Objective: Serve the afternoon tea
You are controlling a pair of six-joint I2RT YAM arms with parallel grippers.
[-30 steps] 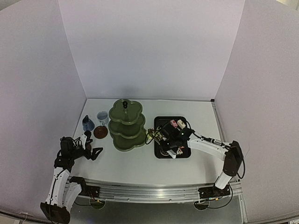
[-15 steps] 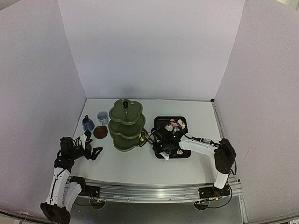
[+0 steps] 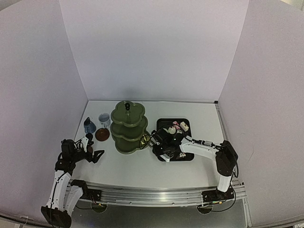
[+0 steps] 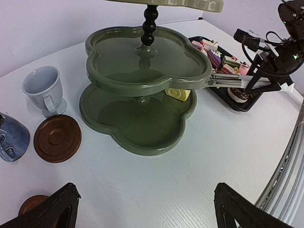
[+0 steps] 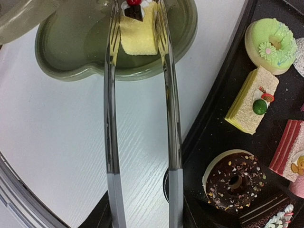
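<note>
Right end effector (image 4: 260, 76) is clamped on the long silvery metal tongs (image 5: 109, 123). They reach from over the black rectangular tray (image 5: 209, 135) to the olive-green three-tier scalloped stand (image 4: 137, 118). The tong tips flank the small yellow cake with a red topping (image 5: 137, 31), which sits on the stand's bottom tier by the tray-side edge. The tips are just beside it; I can't tell if they touch.

On the tray I see a green iced ring cake (image 5: 270, 42), a chocolate ring cake with sprinkles (image 5: 232, 180), a pale yellow slab cake (image 5: 251, 99) and a pink slab cake (image 5: 287, 147).

Left end effector (image 3: 97, 155) has its jaws wide apart, holding nothing, left of the stand over the white table (image 4: 142, 180). Its camera shows the pale cup (image 4: 43, 88) upright beside the bottom tier, a brown round saucer (image 4: 57, 137) near it, the dark-blue cup (image 4: 9, 137) at the frame edge, and a second brown saucer (image 4: 33, 205) partly hidden.
</note>
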